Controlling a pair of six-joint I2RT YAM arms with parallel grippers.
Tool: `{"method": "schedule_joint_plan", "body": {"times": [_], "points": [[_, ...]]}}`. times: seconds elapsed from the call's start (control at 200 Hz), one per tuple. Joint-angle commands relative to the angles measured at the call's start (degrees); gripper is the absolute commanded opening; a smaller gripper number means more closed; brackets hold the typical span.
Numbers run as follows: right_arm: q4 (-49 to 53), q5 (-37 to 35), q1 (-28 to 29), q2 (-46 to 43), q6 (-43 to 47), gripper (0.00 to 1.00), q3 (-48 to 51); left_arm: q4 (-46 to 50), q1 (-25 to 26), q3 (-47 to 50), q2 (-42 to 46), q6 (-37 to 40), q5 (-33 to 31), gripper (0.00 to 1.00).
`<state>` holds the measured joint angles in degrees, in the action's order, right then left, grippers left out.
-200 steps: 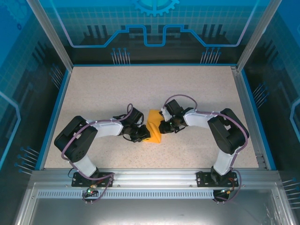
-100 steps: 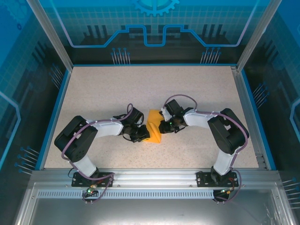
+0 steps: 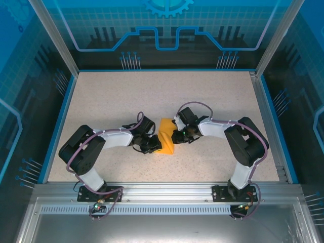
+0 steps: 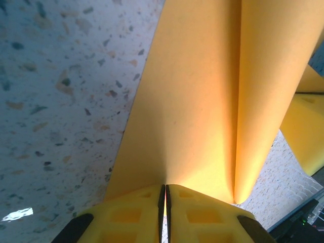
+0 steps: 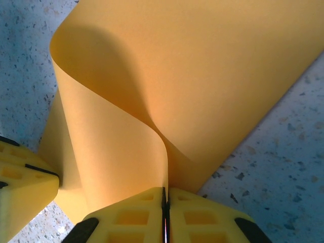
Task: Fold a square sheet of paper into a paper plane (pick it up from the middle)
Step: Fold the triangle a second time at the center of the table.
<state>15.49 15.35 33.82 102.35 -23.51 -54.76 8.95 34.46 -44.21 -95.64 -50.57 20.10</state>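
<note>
The square sheet of paper [image 3: 166,135] is orange-yellow and bent into a narrow fold, lying mid-table between the two arms. My left gripper [image 3: 156,146] pinches its near-left edge; in the left wrist view the yellow jaws [image 4: 165,195] are shut on the sheet of paper [image 4: 202,101], which rises away in a trough. My right gripper [image 3: 175,136] holds the opposite side; in the right wrist view its jaws [image 5: 165,200] are shut on a curled flap of the sheet of paper [image 5: 177,66]. The other gripper's yellow finger [image 5: 23,182] shows at lower left there.
The speckled beige table [image 3: 212,101] is bordered by a blue rim [image 3: 61,111] and metal frame posts. Both arm bases [image 3: 91,182] sit at the near edge on an aluminium rail.
The left jaws have closed slightly tighter on the paper. Arms and sheet have barely moved.
</note>
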Motion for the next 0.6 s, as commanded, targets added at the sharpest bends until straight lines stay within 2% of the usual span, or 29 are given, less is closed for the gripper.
{"method": "schedule_joint_plan", "body": {"times": [0.0, 0.325, 0.51, 0.595], "points": [[1.12, -0.52, 0.49, 0.06, 0.45, 0.1, -1.21, 2.94, 0.45, -0.71, -1.05, 1.17, -1.29, 0.14], [2.44, -1.66, 0.54, 2.02, 0.21, 0.1, -1.13, 2.37, 0.59, -0.96, -0.32, 1.17, -1.03, 0.14], [3.43, -3.06, 0.72, 3.06, 0.42, 0.1, -0.85, 1.07, 0.27, -1.35, 4.84, 1.04, -1.84, 0.16], [3.51, -3.41, 0.72, 3.14, 0.5, 0.1, -0.51, -1.77, -0.46, -1.17, 7.26, -0.14, -1.12, 0.13]]}}
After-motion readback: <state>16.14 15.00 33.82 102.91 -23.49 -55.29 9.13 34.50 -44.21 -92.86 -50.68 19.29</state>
